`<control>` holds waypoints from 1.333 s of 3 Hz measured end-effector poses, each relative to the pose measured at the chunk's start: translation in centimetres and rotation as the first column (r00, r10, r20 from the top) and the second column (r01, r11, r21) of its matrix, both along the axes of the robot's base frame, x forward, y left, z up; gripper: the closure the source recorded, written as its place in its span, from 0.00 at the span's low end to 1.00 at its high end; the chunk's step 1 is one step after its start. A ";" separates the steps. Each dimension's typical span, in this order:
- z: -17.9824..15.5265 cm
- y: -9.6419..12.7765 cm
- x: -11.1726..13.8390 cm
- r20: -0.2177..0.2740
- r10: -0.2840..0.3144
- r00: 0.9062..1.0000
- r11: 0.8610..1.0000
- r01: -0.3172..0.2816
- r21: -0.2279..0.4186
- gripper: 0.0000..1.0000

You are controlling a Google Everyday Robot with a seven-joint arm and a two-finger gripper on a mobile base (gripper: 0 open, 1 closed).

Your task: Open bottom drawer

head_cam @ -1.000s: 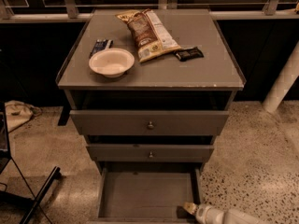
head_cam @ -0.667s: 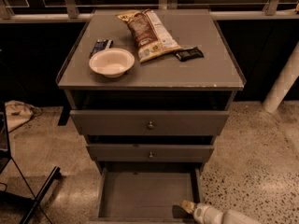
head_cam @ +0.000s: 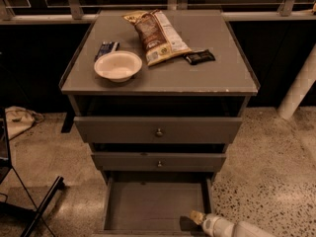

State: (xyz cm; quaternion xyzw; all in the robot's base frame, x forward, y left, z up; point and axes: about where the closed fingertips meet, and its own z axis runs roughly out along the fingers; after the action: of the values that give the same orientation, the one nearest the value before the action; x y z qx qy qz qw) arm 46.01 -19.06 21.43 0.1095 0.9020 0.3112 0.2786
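Gripper (head_cam: 196, 216) at the drawer's (head_cam: 153, 204) front right corner

The drawer stood pulled out at bottom centre, its slide axis running toward the lower edge of the frame. The gripper sat at lower right, just beside the front corner, with the drawer to its left. Its grip state could not be told.

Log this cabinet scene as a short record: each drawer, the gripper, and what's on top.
bottom drawer: pulled out, inside looks bare
middle drawer: interior not showing
top drawer: interior not showing
gripper: low, at the bottom drawer's front right corner
cabinet top: bowl, chip bag, dark bar, blue packet
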 end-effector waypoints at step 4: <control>0.0 0.0 0.0 0.000 0.000 1.000 1.000 0.000 0.000 0.00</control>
State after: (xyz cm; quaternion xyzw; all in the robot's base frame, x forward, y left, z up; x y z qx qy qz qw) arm 46.01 -19.05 21.43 0.1094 0.9020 0.3113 0.2785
